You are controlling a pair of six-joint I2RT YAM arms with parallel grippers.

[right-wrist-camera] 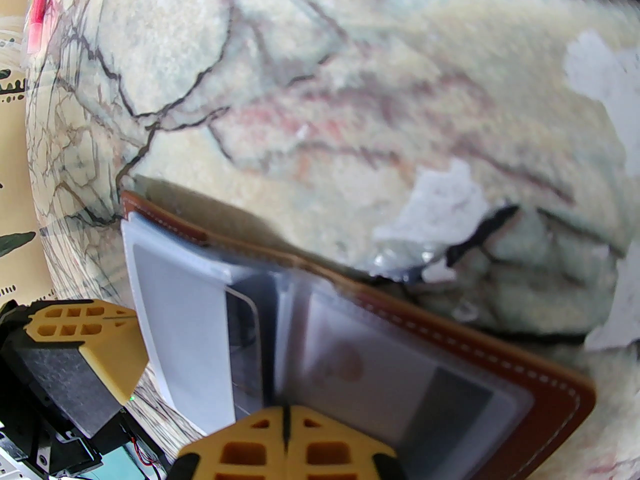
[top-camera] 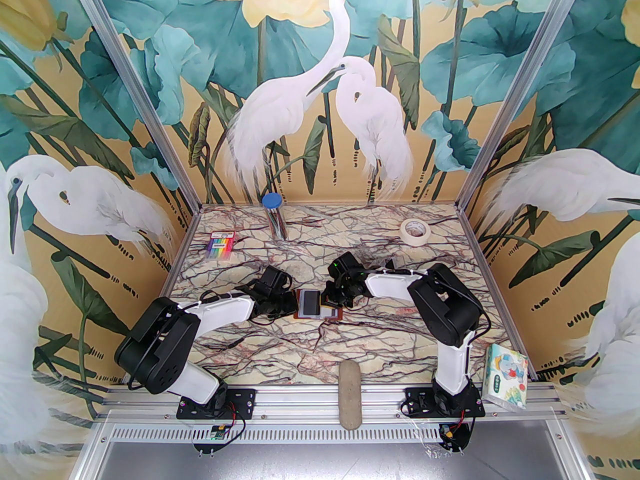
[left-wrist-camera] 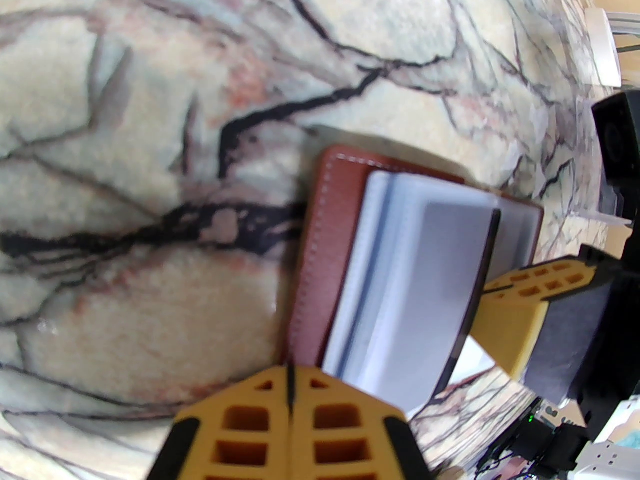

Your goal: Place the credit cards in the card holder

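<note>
The reddish-brown card holder (top-camera: pixel 334 316) lies open at the table's middle, its clear sleeves facing up. A dark credit card (top-camera: pixel 310 302) sits in the left sleeve. My left gripper (top-camera: pixel 292 304) is shut at the holder's left edge. My right gripper (top-camera: pixel 327 300) is shut over the right half. In the left wrist view, the shut left gripper (left-wrist-camera: pixel 290 383) meets the leather cover (left-wrist-camera: pixel 325 248) beside the dark card (left-wrist-camera: pixel 445 268). In the right wrist view, the shut right gripper (right-wrist-camera: pixel 285 418) rests at the holder's (right-wrist-camera: pixel 500 348) fold, next to a pale card (right-wrist-camera: pixel 360 368).
A pack of rainbow pens (top-camera: pixel 220 246) lies at the back left. A tube with a blue lid (top-camera: pixel 274 213) stands at the back, and a tape roll (top-camera: pixel 415 230) lies at the back right. A tissue pack (top-camera: pixel 506 375) and a grey pad (top-camera: pixel 350 393) sit at the front edge.
</note>
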